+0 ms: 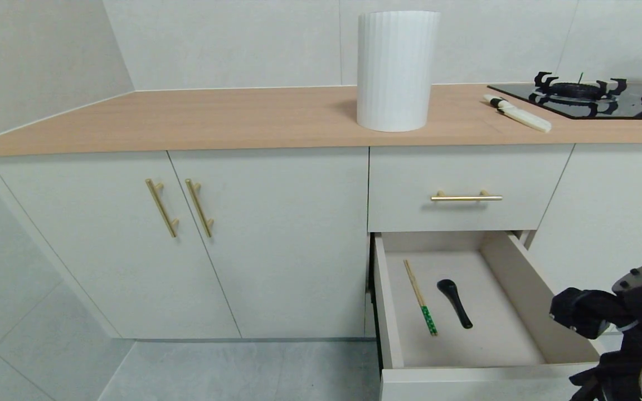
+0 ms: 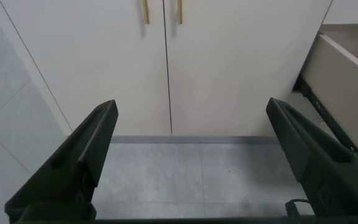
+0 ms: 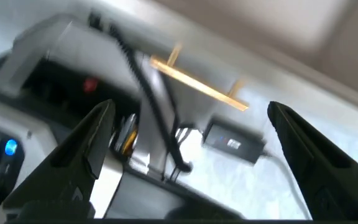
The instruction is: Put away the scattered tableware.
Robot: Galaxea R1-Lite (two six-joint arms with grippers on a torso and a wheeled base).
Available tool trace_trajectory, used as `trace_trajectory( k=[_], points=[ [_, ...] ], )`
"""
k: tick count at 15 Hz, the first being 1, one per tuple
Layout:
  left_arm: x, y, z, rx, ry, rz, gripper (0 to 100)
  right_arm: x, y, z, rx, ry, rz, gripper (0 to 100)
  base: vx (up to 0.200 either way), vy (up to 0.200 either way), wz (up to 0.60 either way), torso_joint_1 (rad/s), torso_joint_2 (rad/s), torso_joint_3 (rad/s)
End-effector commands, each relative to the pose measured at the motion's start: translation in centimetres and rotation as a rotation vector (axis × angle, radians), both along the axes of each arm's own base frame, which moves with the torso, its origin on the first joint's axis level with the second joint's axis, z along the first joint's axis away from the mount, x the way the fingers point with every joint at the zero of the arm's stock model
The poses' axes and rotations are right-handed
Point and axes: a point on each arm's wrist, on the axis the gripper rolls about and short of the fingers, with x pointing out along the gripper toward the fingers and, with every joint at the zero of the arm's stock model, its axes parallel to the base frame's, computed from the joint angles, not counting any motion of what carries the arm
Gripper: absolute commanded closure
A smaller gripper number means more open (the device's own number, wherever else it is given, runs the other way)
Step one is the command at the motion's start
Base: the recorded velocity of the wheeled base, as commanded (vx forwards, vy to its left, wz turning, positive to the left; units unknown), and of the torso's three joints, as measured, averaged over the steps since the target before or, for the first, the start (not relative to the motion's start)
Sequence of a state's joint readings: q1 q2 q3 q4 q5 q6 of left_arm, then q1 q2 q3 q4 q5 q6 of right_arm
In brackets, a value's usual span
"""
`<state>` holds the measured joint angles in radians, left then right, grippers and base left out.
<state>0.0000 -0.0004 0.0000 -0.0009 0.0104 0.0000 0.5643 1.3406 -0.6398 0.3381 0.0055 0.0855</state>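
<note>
Chopsticks and a black spoon lie side by side in the pulled-out drawer, a pale knife rests on the counter beside the hob, and the left gripper and right gripper both gape empty.

I get soft, even light from overhead across the counter, bright with no hard edges. The white canister throws a faint shadow to its left on the counter. The drawer handle drops a soft shadow just beneath itself. The hob at the counter's right end shows glossy reflections, and the spoon carries a small highlight. The cabinet doors splay outward with wide-lens stretch.
</note>
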Motion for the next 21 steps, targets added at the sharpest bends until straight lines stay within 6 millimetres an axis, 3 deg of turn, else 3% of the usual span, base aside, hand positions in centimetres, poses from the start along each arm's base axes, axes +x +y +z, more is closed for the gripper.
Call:
trace_trajectory(
  k=[1,6,11,21],
  points=[
    [0.0,0.0,0.0,0.000,0.001,0.000,0,0.5,0.4,-1.5,-0.036,0.070,0.024,0,0.000,0.000,0.00,0.000,0.00,0.000],
    [0.0,0.0,0.0,0.000,0.000,0.000,0,1.8,1.2,-2.9,-0.068,0.136,0.018,0,0.000,0.000,0.00,0.000,0.00,0.000],
    [0.0,0.0,0.0,0.000,0.000,0.000,0,3.9,2.3,-3.3,-0.014,0.189,-0.159,0,0.000,0.000,0.00,0.000,0.00,0.000],
    [0.0,0.0,0.0,0.000,0.001,0.000,0,6.3,2.8,-5.1,-0.052,0.182,-0.293,0,0.000,0.000,0.00,0.000,0.00,0.000]
  ],
)
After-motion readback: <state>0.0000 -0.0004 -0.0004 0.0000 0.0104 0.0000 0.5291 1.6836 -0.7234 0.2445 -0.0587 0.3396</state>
